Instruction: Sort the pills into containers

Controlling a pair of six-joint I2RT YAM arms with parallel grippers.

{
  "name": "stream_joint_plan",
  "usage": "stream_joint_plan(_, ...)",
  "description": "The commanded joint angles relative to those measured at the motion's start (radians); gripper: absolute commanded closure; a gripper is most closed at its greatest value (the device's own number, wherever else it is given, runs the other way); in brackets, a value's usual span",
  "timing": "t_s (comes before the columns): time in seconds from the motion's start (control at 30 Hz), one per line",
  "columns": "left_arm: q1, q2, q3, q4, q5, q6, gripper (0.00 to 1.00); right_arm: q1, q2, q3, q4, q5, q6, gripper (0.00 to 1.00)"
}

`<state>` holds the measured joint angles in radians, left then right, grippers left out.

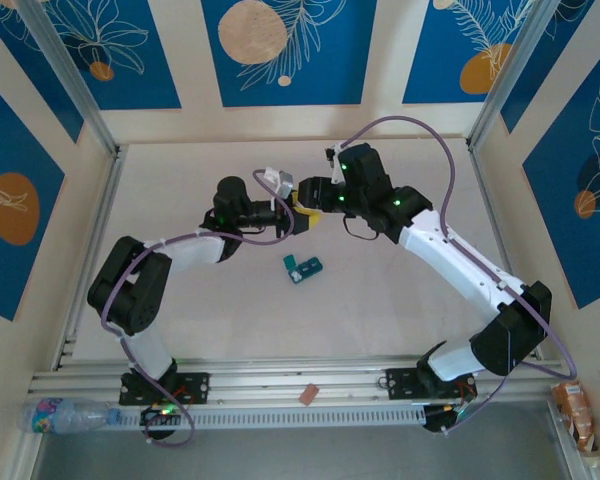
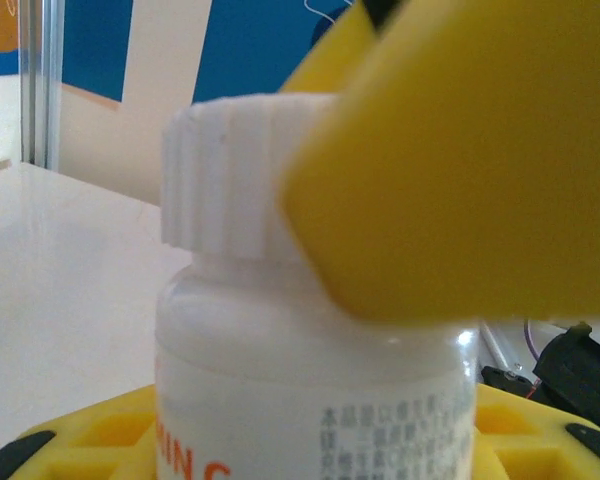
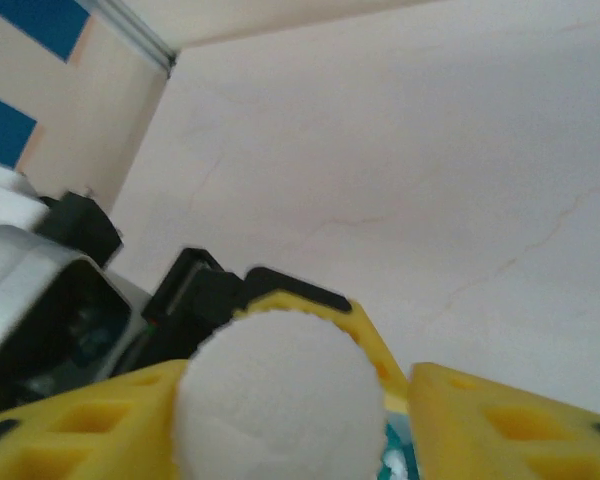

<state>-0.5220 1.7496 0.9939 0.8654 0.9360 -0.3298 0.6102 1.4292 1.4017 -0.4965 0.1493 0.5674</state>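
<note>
Water bottle: lying on its side at the near left corner.
Orange packet: sitting at the near right corner.
Brown tag: resting on the aluminium rail.
Wall panels: showing blue, with orange discs.

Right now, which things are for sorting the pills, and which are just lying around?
For the job:
- white bottle
- green pill box on the table

Just lying about:
- water bottle at the near left corner
- orange packet at the near right corner
- small brown tag on the rail between the arm bases
</note>
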Motion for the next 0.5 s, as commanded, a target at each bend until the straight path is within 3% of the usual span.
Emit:
stream_joint_plan(0.0, -0.004, -0.030, 0.023, 0.061, -0.006, 0.021, 1.00, -0.058, -0.059, 0.029, -0.057, -0.152, -0.089, 0.32)
stream_joint_plan(0.07, -0.004, -0.029, 0.020, 0.060, -0.005, 0.019, 1.00, -0.092, -0.089, 0.027, -0.051, -0.254, -0.158, 0.24)
stream_joint_plan(0.17, -0.003, -0.027, 0.017, 0.062, 0.004, 0.020, 1.00, -0.134, -0.099, 0.041, -0.078, -0.392, -0.277, 0.22)
stream_joint_plan(0.47, -0.004, -0.027, 0.015, 0.043, 0.034, 0.020, 1.00, -0.197, 0.001, 0.177, -0.211, -0.485, -0.456, 0.24)
